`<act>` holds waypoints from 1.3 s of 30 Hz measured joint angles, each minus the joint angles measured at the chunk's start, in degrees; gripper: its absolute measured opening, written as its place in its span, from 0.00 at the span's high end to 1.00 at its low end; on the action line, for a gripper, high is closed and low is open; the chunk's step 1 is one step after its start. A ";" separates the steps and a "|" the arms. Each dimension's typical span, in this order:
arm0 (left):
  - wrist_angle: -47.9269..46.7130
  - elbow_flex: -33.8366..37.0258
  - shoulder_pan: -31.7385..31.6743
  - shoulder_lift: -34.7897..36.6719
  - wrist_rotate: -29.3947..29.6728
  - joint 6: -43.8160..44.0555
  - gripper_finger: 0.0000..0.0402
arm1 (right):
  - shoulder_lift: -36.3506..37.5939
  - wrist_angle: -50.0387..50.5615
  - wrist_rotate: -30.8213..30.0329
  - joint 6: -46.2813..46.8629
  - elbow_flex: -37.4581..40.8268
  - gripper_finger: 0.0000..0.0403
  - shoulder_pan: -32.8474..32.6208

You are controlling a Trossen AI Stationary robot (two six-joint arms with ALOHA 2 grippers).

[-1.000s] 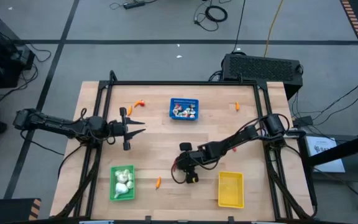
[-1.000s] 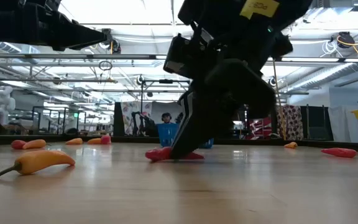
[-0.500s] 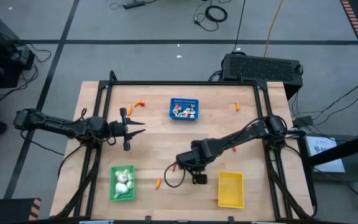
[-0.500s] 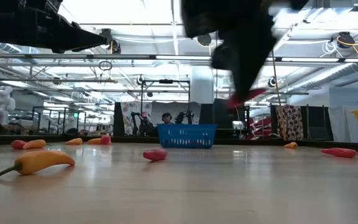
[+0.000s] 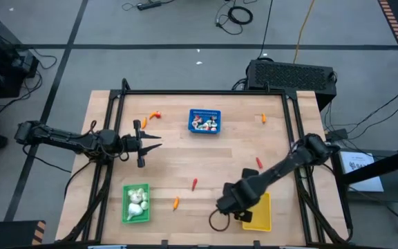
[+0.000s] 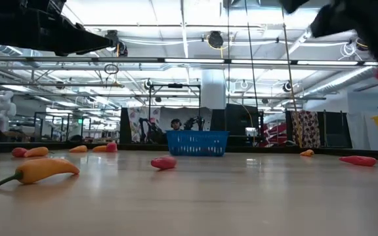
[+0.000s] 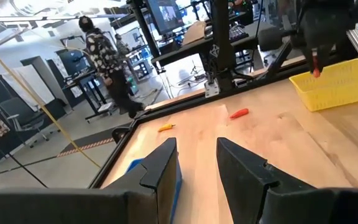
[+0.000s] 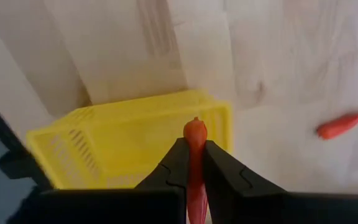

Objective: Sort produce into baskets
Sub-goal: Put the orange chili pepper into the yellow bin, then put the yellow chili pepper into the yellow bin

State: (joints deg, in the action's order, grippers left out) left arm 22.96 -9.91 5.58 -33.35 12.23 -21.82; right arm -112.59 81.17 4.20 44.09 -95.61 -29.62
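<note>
Red pepper stick, clenched upright between the right gripper fingers, hangs above the yellow basket at the desk's near right, poised for dropping. Left gripper, fingers parted and empty, waits far left.

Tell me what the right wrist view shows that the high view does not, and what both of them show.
Only the right wrist view shows the right hand shut on a thin red pepper-like stick, held above the basket.

Only the high view shows the whole wooden table, the green plastic basket with white bulbs, the blue perforated basket, and the waiting left hand at the table's left.

Both show the yellow rectangular plastic basket and a loose red stick on the wood.
</note>
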 joint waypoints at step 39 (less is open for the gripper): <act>0.50 -0.02 0.00 -0.34 0.24 9.55 0.69 | 7.55 0.54 -8.01 18.20 7.89 0.62 -6.78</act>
State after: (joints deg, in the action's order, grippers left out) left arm 23.46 -9.93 5.58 -33.69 12.47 -12.27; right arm -105.03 81.71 -3.81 62.29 -87.72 -36.40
